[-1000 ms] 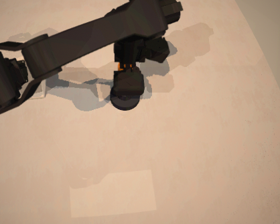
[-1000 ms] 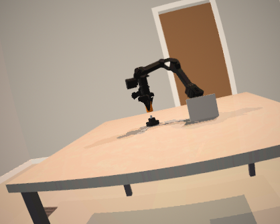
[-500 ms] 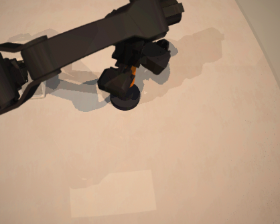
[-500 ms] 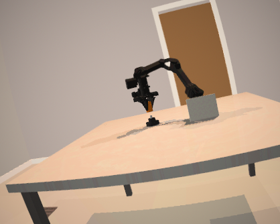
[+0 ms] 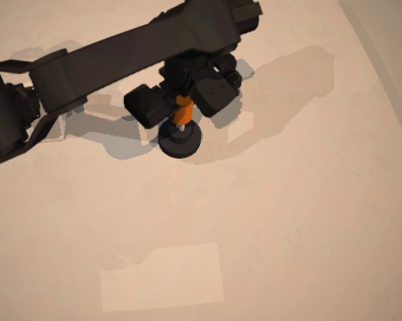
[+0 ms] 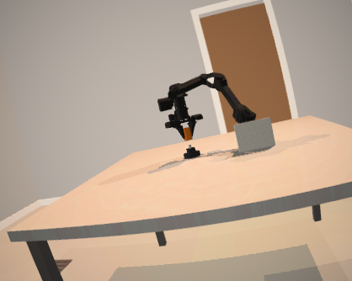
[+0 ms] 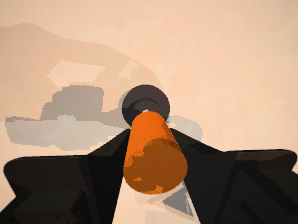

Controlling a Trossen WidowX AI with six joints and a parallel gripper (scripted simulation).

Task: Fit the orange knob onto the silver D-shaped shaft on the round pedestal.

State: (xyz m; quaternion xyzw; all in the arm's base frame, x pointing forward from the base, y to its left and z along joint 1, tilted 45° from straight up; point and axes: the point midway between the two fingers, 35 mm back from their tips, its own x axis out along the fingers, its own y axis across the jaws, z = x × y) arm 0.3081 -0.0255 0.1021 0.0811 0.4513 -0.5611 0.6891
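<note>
Gripping the orange knob, gripper clamped on its sides, knob suspended above silver shaft, round pedestal on table, not seated.

Knob hole hidden underneath, shaft flat too small, arm cut off

The black arm reaches out from a grey box near the table's far edge; its gripper clamps the orange knob upright, hanging just above the black pedestal; brown door behind.
</note>
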